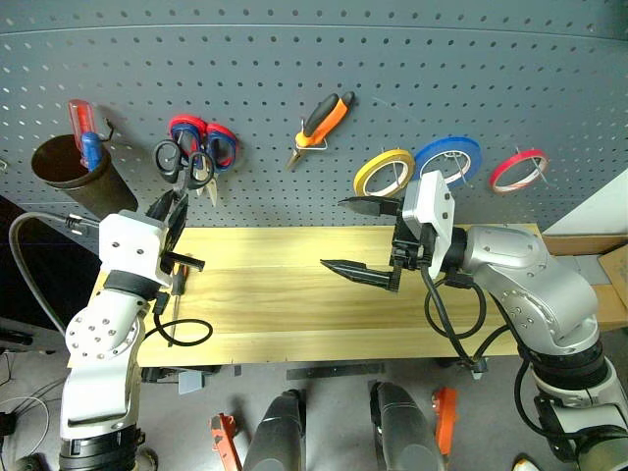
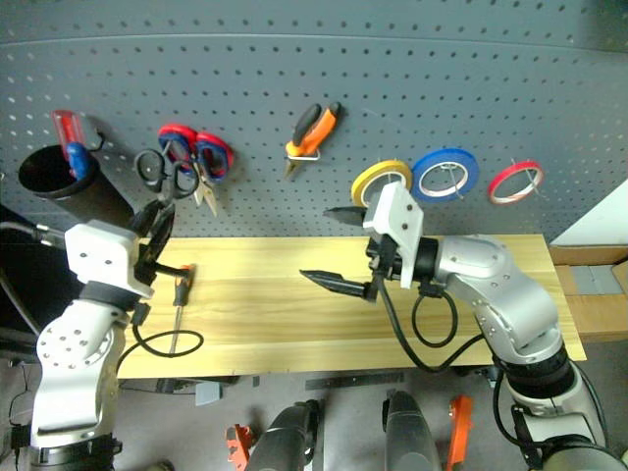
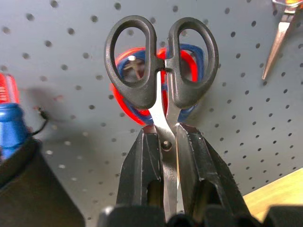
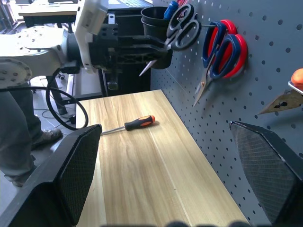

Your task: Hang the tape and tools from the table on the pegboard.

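Grey pegboard (image 1: 294, 59) stands behind the table (image 1: 294, 294). Left gripper (image 3: 166, 142) pinches the black scissors (image 3: 161, 71) by the blades, loops near the board. They look light, stiff and slippery; this blade hold seems right. Right gripper (image 1: 365, 238) is spread, empty.

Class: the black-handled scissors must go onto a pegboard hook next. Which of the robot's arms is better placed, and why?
Left. Its tool is shut on the black-handled scissors, handles raised at the pegboard by the red-and-blue scissors. The right tool is open, empty, mid-table.
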